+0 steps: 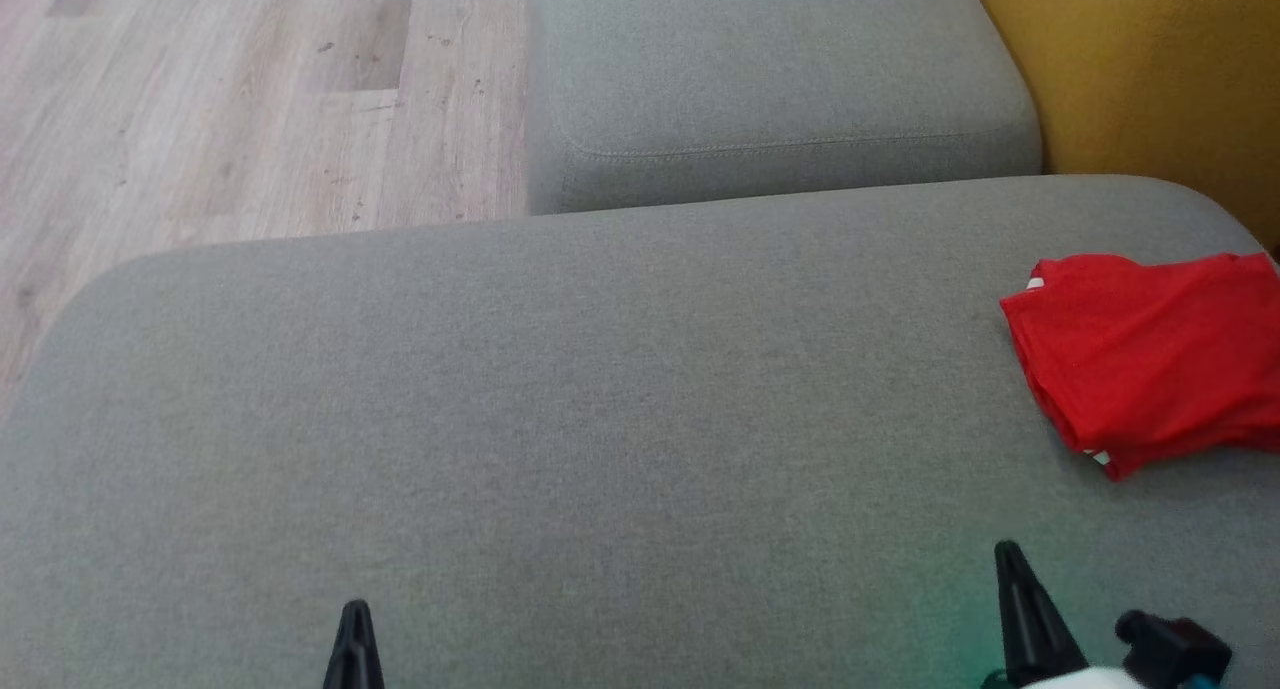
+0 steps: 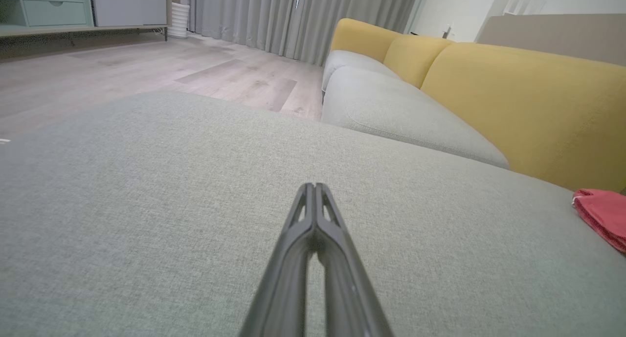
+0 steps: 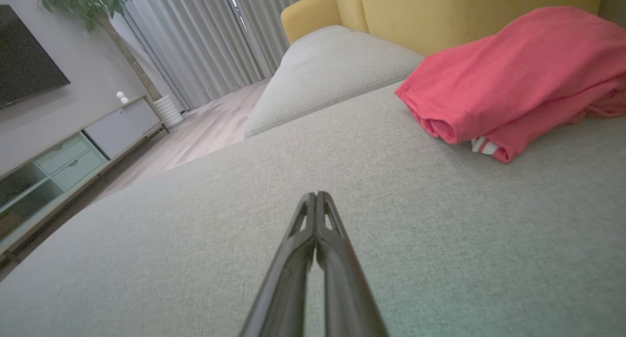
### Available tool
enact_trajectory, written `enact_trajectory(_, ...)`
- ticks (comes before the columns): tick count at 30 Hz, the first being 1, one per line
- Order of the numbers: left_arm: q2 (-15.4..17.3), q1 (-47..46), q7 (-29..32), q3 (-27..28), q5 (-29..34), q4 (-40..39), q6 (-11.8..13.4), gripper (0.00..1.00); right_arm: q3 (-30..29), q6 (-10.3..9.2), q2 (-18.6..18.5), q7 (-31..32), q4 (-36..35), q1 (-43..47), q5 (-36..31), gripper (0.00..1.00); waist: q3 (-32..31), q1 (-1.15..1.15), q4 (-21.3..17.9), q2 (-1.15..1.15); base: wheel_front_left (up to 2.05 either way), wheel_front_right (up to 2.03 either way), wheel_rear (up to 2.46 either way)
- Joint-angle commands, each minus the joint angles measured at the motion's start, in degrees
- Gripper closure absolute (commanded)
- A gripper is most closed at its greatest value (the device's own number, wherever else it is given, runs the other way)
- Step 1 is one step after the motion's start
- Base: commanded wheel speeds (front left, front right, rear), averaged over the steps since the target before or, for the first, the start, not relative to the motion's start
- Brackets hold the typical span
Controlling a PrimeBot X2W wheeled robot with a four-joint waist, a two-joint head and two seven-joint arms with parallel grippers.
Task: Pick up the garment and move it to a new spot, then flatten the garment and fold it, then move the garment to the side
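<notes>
**A:** Closest in, the left gripper [image 2: 315,185] hangs low over the seat [image 1: 600,419], fingers pressed tight together with nothing between them.

**B:** Same story on the other side. The right gripper [image 3: 317,194] is pinched closed and empty, its tips just above the grey fabric.

**A:** So neither one has the garment. Where is it?

**B:** Out past the right gripper. The garment [image 1: 1150,354] lies at the seat's right edge, near the yellow backrest [image 1: 1150,69]. It's a compact red bundle with its layers stacked and a bit of striped trim peeking out underneath.

**A:** Folded, then?

**B:** It looks folded, though its far part runs off the head view, so how neat it is can't be judged.

**A:** Beyond it there's a second cushion [image 1: 780,79], then the wooden floor [image 1: 250,99].

**B:** On that evidence, the pick-up, flattening, folding and the shift to the side all seem done. Little or nothing looks left.
</notes>
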Motion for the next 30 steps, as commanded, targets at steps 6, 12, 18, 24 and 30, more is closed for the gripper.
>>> enact_trajectory(6,0.64,-3.76,0.91,1.84,-5.72,-0.68,-1.12,1.00,-0.68,0.09,-0.83,0.99,-1.84,-4.30,5.69,1.00,0.37,0.00,-0.02,0.00,0.00,0.00,0.00)
enact_trajectory(12,0.79,-4.97,1.73,2.45,-9.98,-0.05,-1.87,1.00,-1.07,0.11,-0.95,1.85,-1.85,-5.11,9.86,1.00,0.70,0.00,-0.04,0.00,0.00,0.00,0.00)
enact_trajectory(18,0.91,-6.16,2.59,3.12,-14.22,0.44,-2.62,1.00,-1.48,0.13,-1.05,2.73,-1.86,-5.93,14.04,1.00,1.03,0.00,-0.06,0.00,0.00,0.00,0.00)
enact_trajectory(24,1.01,-7.32,3.47,3.81,-18.44,0.95,-3.37,1.00,-1.92,0.15,-1.14,3.64,-1.87,-6.75,18.20,1.00,1.36,0.00,-0.08,0.00,0.00,0.00,0.00)
enact_trajectory(30,1.09,-8.49,4.38,4.54,-22.63,1.48,-4.12,1.00,-2.38,0.17,-1.21,4.56,-1.87,-7.57,22.34,1.00,1.69,0.00,-0.10,0.00,0.00,0.00,0.00)
